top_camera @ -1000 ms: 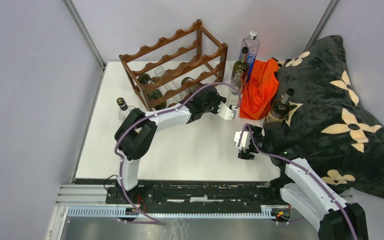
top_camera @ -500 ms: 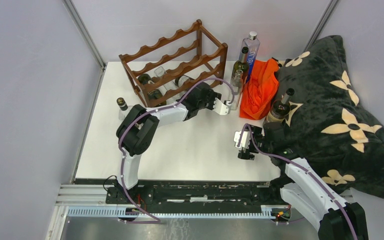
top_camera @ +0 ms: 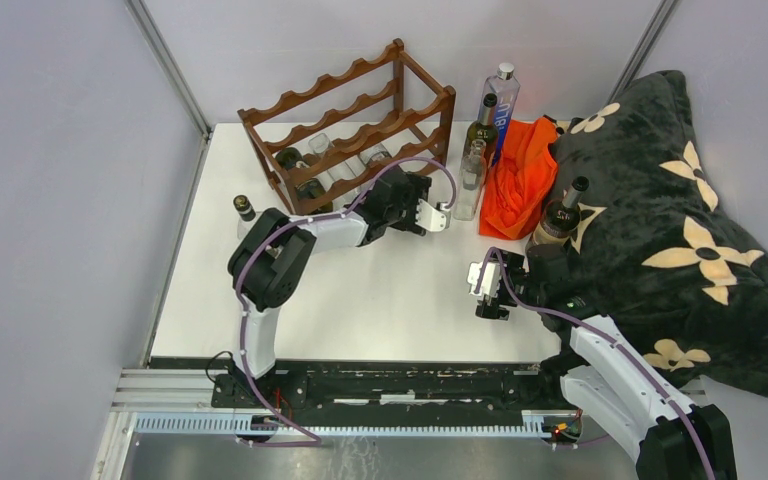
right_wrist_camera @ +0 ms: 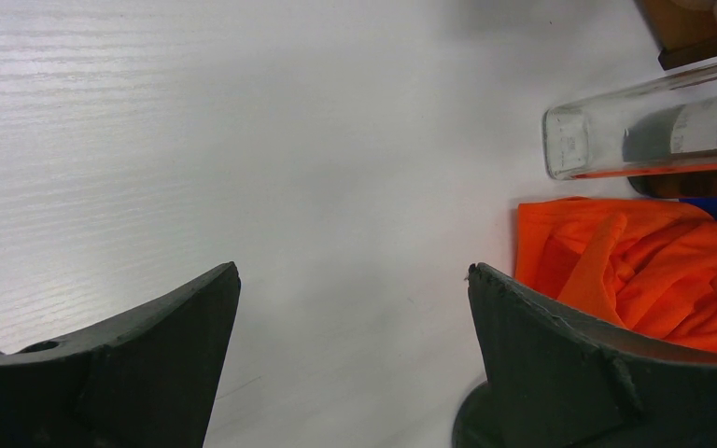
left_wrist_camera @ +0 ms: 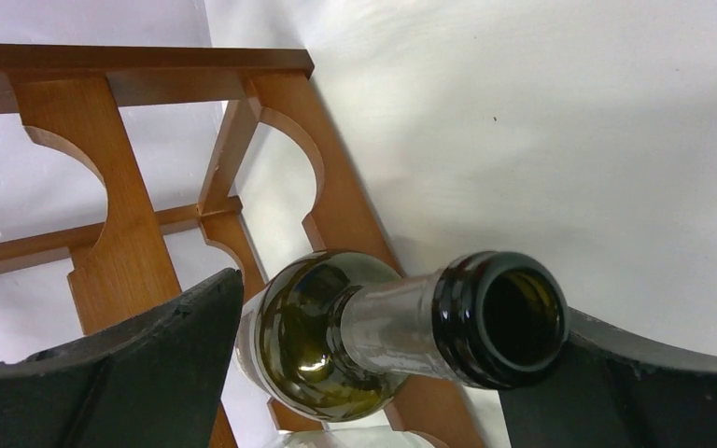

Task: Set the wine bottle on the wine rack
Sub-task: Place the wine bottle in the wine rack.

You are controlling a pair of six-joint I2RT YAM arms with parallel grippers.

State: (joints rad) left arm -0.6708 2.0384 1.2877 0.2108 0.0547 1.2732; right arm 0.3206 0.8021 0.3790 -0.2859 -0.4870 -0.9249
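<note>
Since the earlier top view, the left arm has swung its wrist away from the clear glass bottle [top_camera: 470, 180] and in toward the near right end of the wine rack [top_camera: 360, 105]. The right arm has not shifted.

The left gripper [left_wrist_camera: 401, 313] now has its jaws spread wide and clamps nothing. The neck of the dark green wine bottle [left_wrist_camera: 313, 345] passes between the fingers. Its lip overlaps the right-hand finger in the wrist view, and I cannot tell whether they touch.

The bottle lies on its side with its open mouth toward the gripper. Its body sits among the rack's scalloped rails, apparently in the lowest tier, with other bottles beside it. Lying in a scallop should keep it from rolling. The protruding neck looks like the natural place to have held it.

With the jaws this wide, the placing looks done, and backing straight out along the neck should avoid dragging the bottle.

The right gripper [right_wrist_camera: 353, 271] hangs slack-jawed and empty, low over the white table [top_camera: 360, 290] near the orange cloth [top_camera: 520, 175]. It is well clear of the rack, likely parked out of the way.
</note>
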